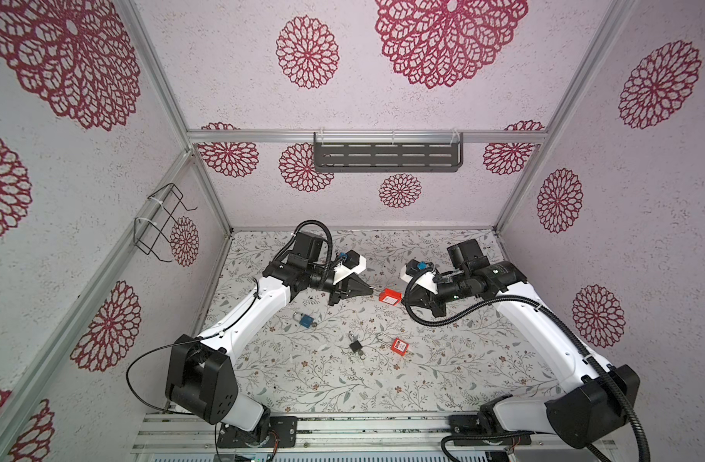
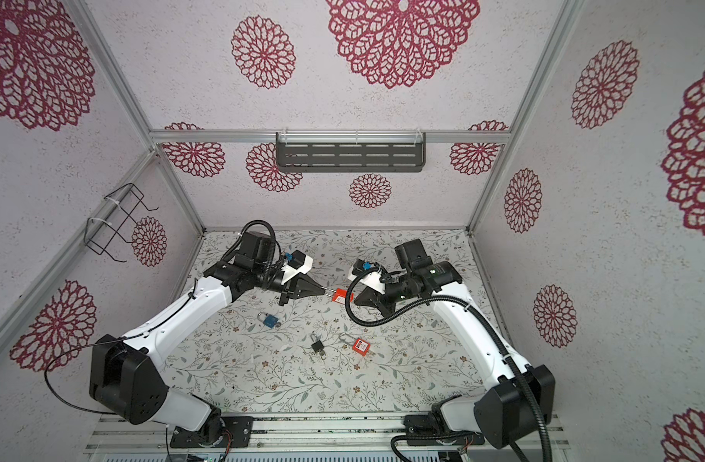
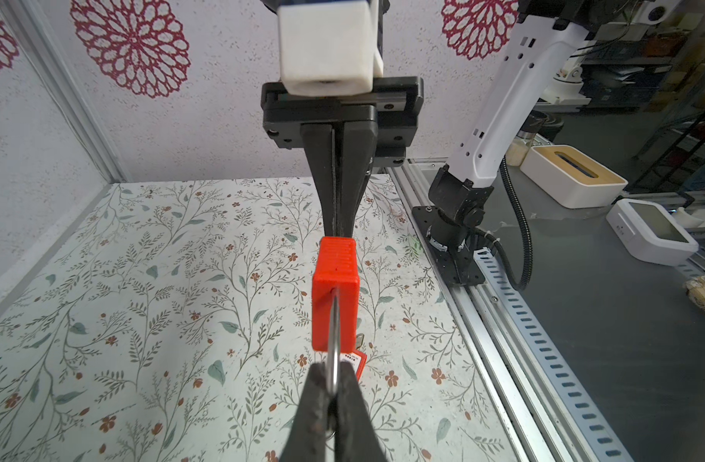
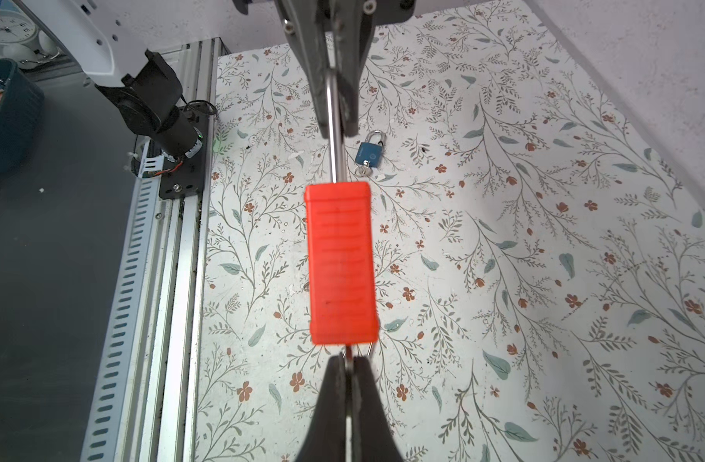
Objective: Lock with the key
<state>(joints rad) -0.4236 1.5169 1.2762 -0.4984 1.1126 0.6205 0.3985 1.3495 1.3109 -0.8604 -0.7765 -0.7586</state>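
in both top views the red padlock [image 1: 390, 296] [image 2: 340, 296] hangs off the worktop [image 1: 343, 388] between the arms, so both ends stay reachable. the blue padlock [image 1: 305, 320] lies well apart, out of the way.

left wrist view: the left jaws are closed tight on the shackle [image 3: 334, 348], steadying the body.

right wrist view: the right jaws are pinched together at the keyhole end, likely on the key, which is hidden. there looks to be open room to twist.

Floral tabletop [image 1: 323, 384], red-rosette walls [image 1: 355, 104]
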